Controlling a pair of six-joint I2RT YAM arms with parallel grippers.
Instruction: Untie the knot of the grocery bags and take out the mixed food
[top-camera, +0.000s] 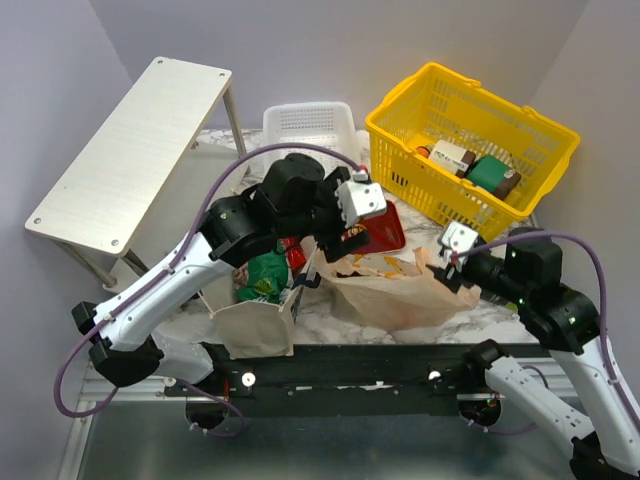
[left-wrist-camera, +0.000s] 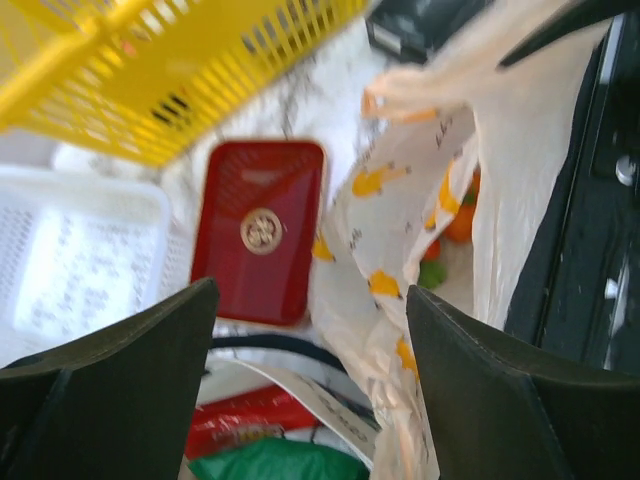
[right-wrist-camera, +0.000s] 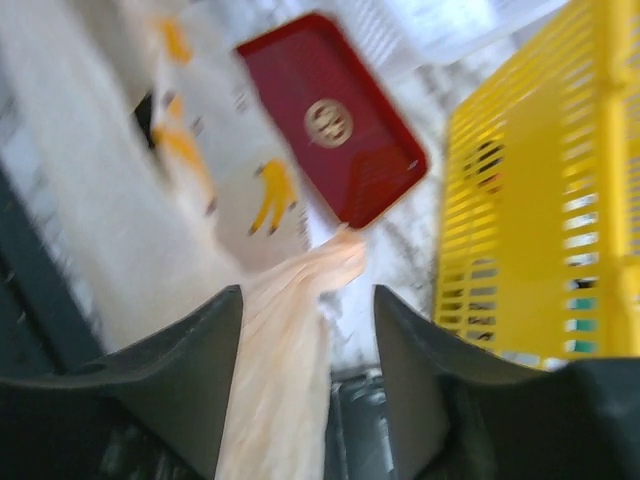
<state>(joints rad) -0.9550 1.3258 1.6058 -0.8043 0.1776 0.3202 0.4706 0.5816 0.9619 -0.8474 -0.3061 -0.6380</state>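
Knot (right-wrist-camera: 300, 340) of the plastic bag (top-camera: 390, 295) — A: where does it sit, and what has hold of it?

B: Mid-table, between the canvas tote (top-camera: 255, 325) and the yellow basket (top-camera: 415, 175). Its bunched strand runs up between the fingers of the right gripper (right-wrist-camera: 308, 292). The wrist view is smeared, so I cannot tell whether they pinch it or merely flank it.

A: And the left gripper (left-wrist-camera: 312, 290)?

B: Spread wide, holding nothing, poised above the bag's mouth. That mouth looks parted (an orange (left-wrist-camera: 460, 222) shows inside), so the tie appears largely loosened; this is a reading, not a certainty.

A: How is the step done well?

B: Draw the strand lightly toward the right, so the film is taut and the opening does not collapse. Bring the left fingers down onto the near lip, not the fruit, and peel it toward the tote side. Thin film stretches and slips, so take a generous fold and close gently. Pull the two sides apart slowly rather than upward, lest the whole bag lift and spill.
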